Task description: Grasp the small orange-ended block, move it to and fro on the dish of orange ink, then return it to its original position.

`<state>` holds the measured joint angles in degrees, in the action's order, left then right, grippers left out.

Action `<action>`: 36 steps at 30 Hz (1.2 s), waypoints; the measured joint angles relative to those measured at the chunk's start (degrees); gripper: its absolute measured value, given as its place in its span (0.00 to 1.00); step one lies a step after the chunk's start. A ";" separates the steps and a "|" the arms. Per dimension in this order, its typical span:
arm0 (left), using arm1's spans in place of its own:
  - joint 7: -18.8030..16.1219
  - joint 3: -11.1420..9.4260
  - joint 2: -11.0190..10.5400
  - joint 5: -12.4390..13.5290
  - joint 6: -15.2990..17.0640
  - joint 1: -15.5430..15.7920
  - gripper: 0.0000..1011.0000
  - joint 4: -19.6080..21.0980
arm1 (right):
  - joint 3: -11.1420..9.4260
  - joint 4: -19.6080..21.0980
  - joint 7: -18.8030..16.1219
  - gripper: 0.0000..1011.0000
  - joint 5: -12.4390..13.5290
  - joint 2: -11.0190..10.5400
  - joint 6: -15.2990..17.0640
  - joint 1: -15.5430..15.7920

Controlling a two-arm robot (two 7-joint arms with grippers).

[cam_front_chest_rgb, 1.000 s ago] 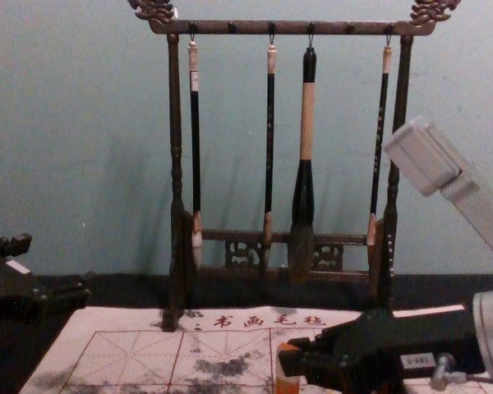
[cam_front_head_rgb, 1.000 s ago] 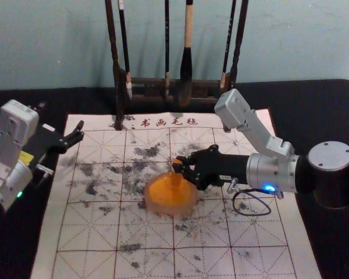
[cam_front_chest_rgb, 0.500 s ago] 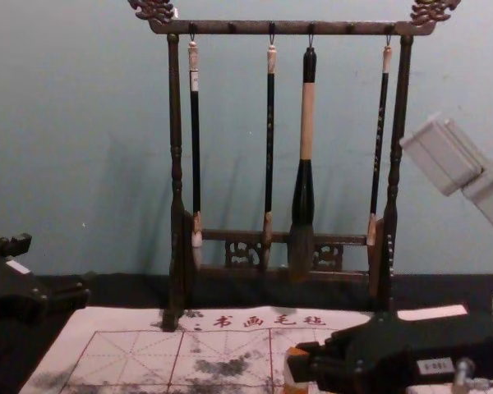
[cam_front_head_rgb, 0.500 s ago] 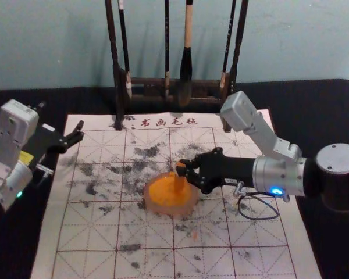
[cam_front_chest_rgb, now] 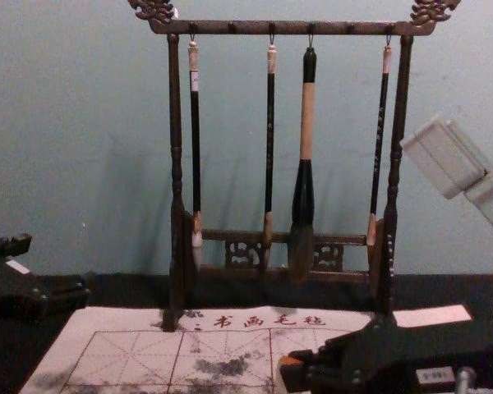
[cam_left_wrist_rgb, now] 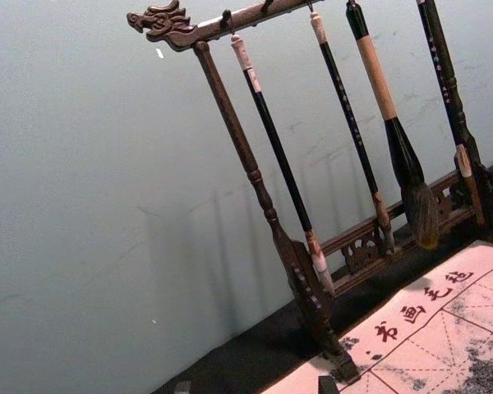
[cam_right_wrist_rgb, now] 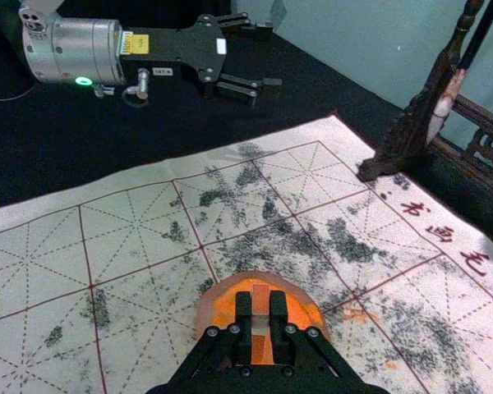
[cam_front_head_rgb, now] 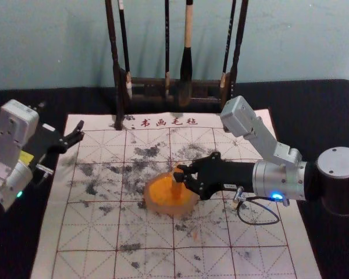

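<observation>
Gripping the block (cam_right_wrist_rgb: 260, 324) between fingers (cam_right_wrist_rgb: 243, 316), right gripper (cam_front_head_rgb: 180, 173) reaches over dish (cam_front_head_rgb: 164, 210).

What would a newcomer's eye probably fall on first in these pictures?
Probably the bright orange ink in its dish on the stained, gridded mat, with the right gripper holding a small block over it. Next would likely come the dark wooden rack standing behind, with four brushes hanging from it, the thickest brush especially.

Dark carved rack (cam_front_chest_rgb: 176, 123) stands at far edge of gridded mat (cam_front_head_rgb: 145, 232), four brushes (cam_front_chest_rgb: 307, 119) hanging from top bar (cam_front_chest_rgb: 246, 28). Black smudges (cam_front_head_rgb: 145, 152) mark mat; red characters (cam_front_head_rgb: 160, 122) line far side. Black cloth (cam_front_head_rgb: 314, 110) underneath, wall (cam_front_head_rgb: 64, 40) behind.
</observation>
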<state>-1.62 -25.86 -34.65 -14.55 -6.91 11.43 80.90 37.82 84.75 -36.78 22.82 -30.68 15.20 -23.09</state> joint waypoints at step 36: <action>0.00 0.00 0.00 0.00 0.00 0.00 0.99 0.00 | 2.53 -3.58 0.45 0.12 -0.68 3.79 0.66 -2.57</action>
<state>-1.62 -25.86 -34.65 -14.55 -6.91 11.43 80.90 40.35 81.17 -36.32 22.13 -26.89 15.86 -25.66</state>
